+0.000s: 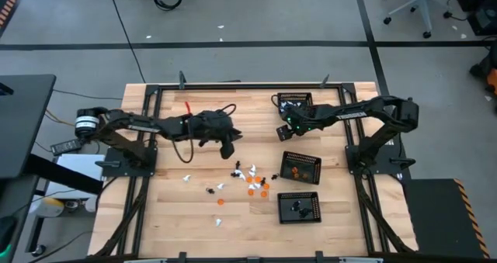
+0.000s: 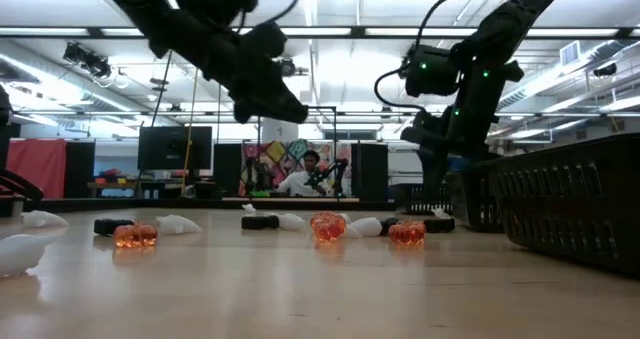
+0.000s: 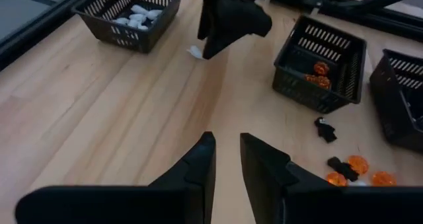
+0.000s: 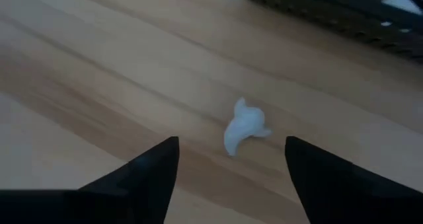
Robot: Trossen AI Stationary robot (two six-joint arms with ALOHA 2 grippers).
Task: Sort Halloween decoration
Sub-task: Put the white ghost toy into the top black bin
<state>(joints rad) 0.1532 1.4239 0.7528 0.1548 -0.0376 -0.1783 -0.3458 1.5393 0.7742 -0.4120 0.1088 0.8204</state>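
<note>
Halloween decoration (image 1: 250, 181) lies scattered near mesh trays (image 1: 300, 167); right end effector (image 4: 231, 159) spread over a white figure (image 4: 243, 126).

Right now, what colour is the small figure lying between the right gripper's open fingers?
White; the figure lies on the bare wood, clearest in the right wrist view.

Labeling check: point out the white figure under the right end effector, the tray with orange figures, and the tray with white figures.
white figure (image 4: 243, 126), right wrist view, body centre.
tray with orange figures (image 3: 310, 93), left wrist view, front wall.
tray with white figures (image 3: 119, 34), left wrist view, front wall.
</note>
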